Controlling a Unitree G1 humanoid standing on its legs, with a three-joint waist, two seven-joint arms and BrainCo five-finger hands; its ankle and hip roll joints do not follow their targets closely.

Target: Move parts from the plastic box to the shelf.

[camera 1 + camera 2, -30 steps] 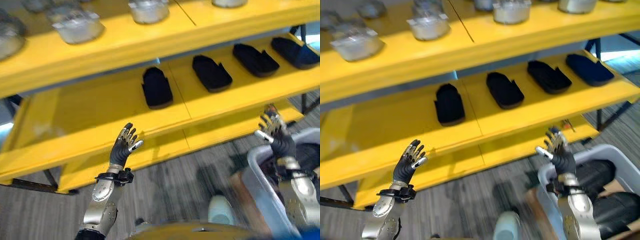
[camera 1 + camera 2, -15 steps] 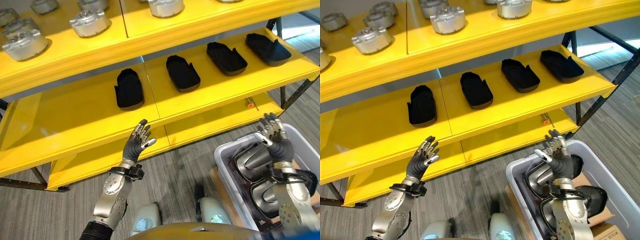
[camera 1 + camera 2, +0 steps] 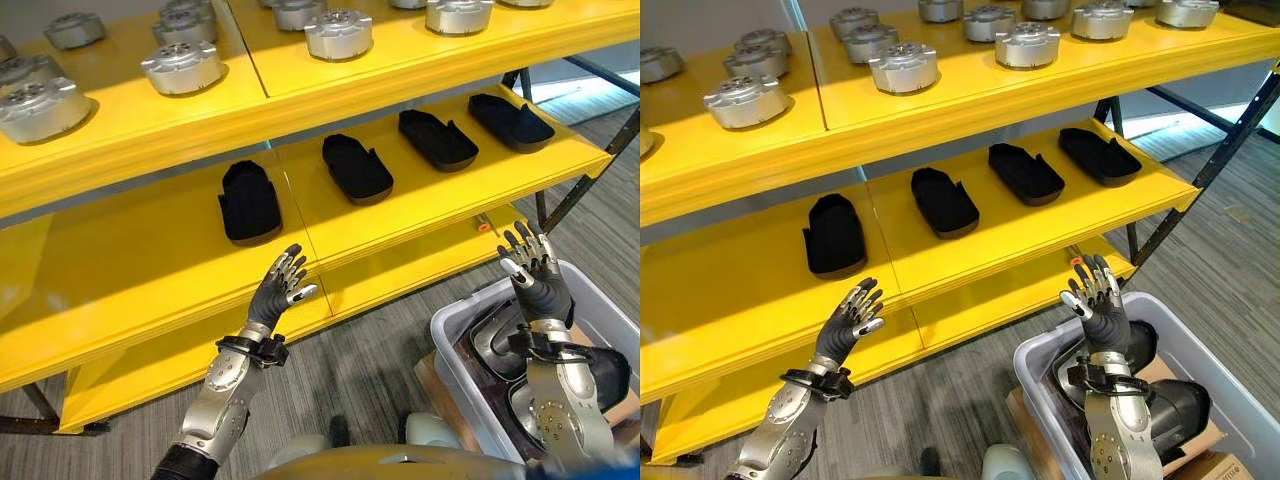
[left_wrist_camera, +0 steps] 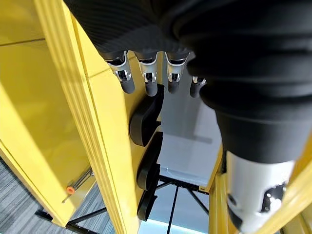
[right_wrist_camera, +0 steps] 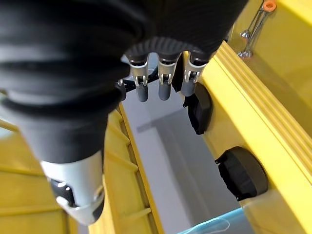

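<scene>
A grey plastic box (image 3: 447, 352) stands on the floor at the lower right and holds large dark and silver shell parts (image 3: 1175, 405). My right hand (image 3: 531, 268) is raised above the box's far edge, open and holding nothing, fingers (image 5: 159, 87) straight. Further left, my left hand (image 3: 282, 291) is raised open in front of the yellow shelf's middle board (image 3: 150, 250), its fingers (image 4: 148, 80) straight and spread. On that board lie several black parts in a row, the nearest one (image 3: 248, 200) just beyond my left hand.
The top board carries several round silver housings (image 3: 182, 66). A small orange-handled tool (image 3: 484, 225) lies on the lowest board. A black diagonal brace (image 3: 1200, 170) closes the shelf's right end. Cardboard (image 3: 1212, 466) sits under the box. Grey carpet lies between shelf and box.
The camera has swung and steadied, keeping the box and the shelf's right end in view. Both hands stay raised and open, holding nothing.
</scene>
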